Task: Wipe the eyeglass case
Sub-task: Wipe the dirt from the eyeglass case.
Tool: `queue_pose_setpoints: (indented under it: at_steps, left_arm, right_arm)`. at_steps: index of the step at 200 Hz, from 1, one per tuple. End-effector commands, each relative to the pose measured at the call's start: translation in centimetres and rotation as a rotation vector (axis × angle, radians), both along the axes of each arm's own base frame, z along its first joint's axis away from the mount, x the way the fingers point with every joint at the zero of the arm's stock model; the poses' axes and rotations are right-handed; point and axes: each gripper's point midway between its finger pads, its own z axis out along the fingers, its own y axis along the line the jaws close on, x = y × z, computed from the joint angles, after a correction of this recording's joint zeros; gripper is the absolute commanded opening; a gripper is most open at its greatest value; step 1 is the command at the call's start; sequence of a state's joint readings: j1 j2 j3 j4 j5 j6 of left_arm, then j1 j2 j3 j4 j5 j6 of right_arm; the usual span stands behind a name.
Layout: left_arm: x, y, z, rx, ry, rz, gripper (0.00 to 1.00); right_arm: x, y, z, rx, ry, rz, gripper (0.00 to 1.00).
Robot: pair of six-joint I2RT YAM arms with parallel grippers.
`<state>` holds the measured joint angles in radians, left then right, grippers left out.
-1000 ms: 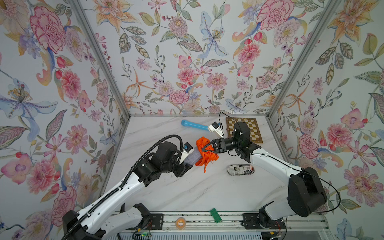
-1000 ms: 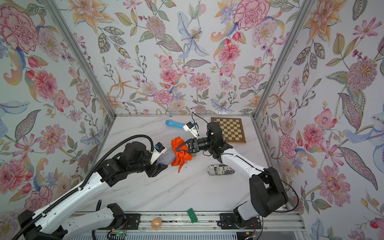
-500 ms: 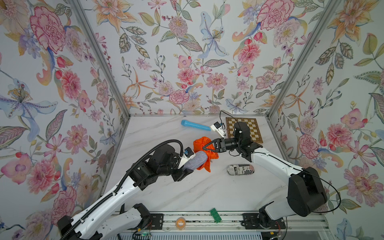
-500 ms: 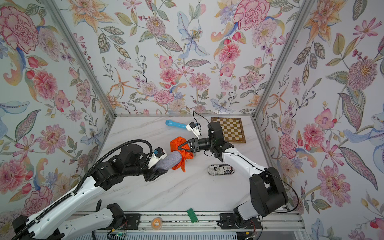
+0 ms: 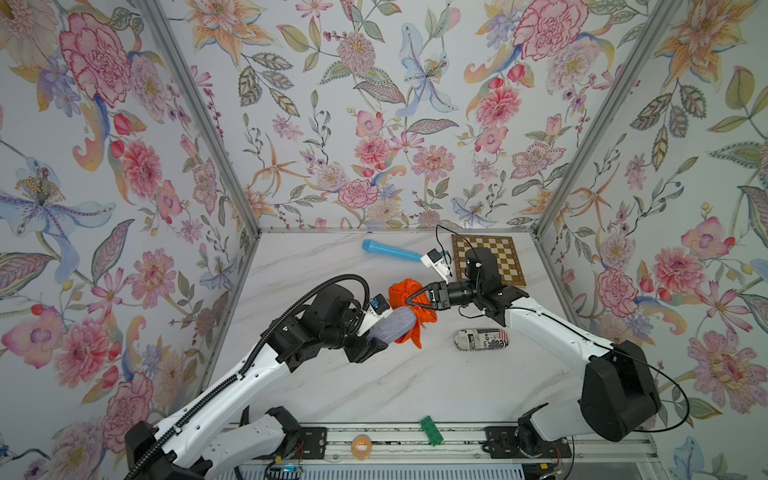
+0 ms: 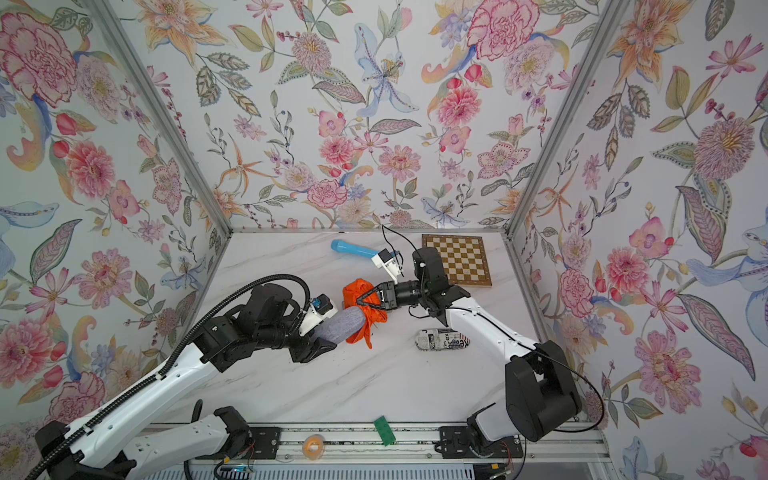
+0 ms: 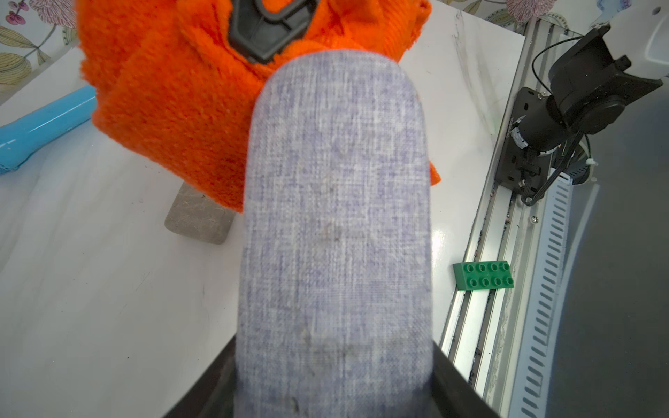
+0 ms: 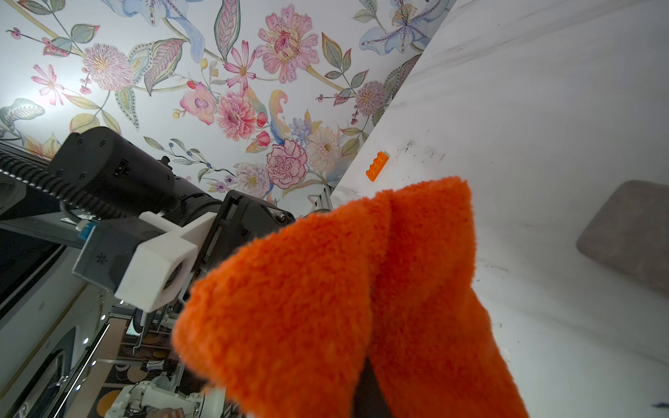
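Eyeglass case [image 5: 395, 324] against orange cloth [image 5: 405, 291] (gripped end hidden) | left gripper [image 5: 374, 338] clamps case | right gripper [image 5: 417, 300] pinches cloth

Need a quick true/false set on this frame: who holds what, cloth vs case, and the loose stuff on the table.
1. The left gripper holds the eyeglass case. True.
2. The right gripper is open and empty. False: it is shut on the orange cloth.
3. The orange cloth lies against the end of the eyeglass case farthest from the left gripper. True.
4. The green brick sits on the chessboard. False: it lies on the front rail, well away from the chessboard.
5. The printed pouch lies on the table, apart from both grippers. True.
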<state>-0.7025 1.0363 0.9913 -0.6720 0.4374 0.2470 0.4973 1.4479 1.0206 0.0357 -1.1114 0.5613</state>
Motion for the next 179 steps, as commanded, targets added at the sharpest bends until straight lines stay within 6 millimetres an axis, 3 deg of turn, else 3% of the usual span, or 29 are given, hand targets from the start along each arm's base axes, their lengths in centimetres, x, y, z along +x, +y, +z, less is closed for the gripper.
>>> queue_pose_setpoints:
  at_steps: [1,32,80,122,179]
  left_arm:
    - [2.7,-0.3,2.5,-0.055,-0.072,0.062,0.41]
    - [3.4,0.9,2.8,-0.038,-0.09,0.097,0.4]
    - [3.0,1.4,2.5,-0.022,-0.089,0.097,0.4]
    - [1.0,-0.7,3.1,-0.09,-0.093,-0.013,0.41]
    - [-1.3,-2.8,0.3,-0.017,0.007,-0.126,0.4]
  right_arm:
    - [-2.9,0.1,2.0,0.027,-0.037,0.093,0.0]
    - [-2.8,-0.9,2.2,0.019,-0.053,0.057,0.0]
    - [-2.3,-1.8,2.1,-0.006,-0.076,0.018,0.0]
    - [-1.8,-0.9,2.4,-0.001,-0.086,0.034,0.0]
    - [-1.8,0.9,2.8,0.016,-0.094,0.092,0.0]
